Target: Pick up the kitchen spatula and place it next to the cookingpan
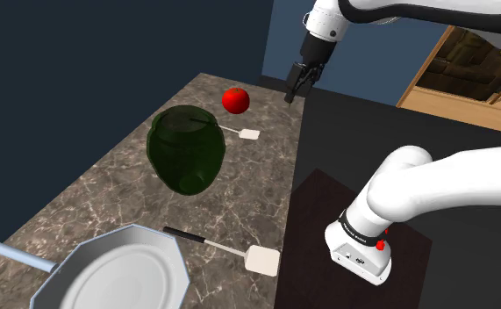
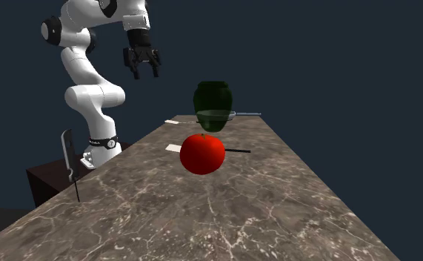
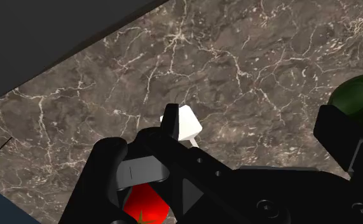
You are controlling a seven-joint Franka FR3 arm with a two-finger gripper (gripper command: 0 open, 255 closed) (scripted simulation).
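Black and released, the pincer (image 2: 146,72) hangs above the bench (image 1: 90,202) with its two fingers apart and nothing between them. It is over the bench edge on the stand's side, towards the end that carries the red tomato (image 1: 235,99).

Below the fingers, the spatula (image 3: 187,124) lies flat on the brown marbled surface. Its white blade is near the stand-side edge, and its thin handle runs across the bench between the tomato and the translucent dark green jar (image 1: 185,149). The tomato lies near the blade, apart from it. The jar stands mid-bench.

The pale cooking pan (image 1: 121,272) sits at the opposite end. A second spatula (image 1: 263,260) lies just beside it, black handle towards the pan's rim and white blade at the stand-side edge. Whether handle and rim touch cannot be told.
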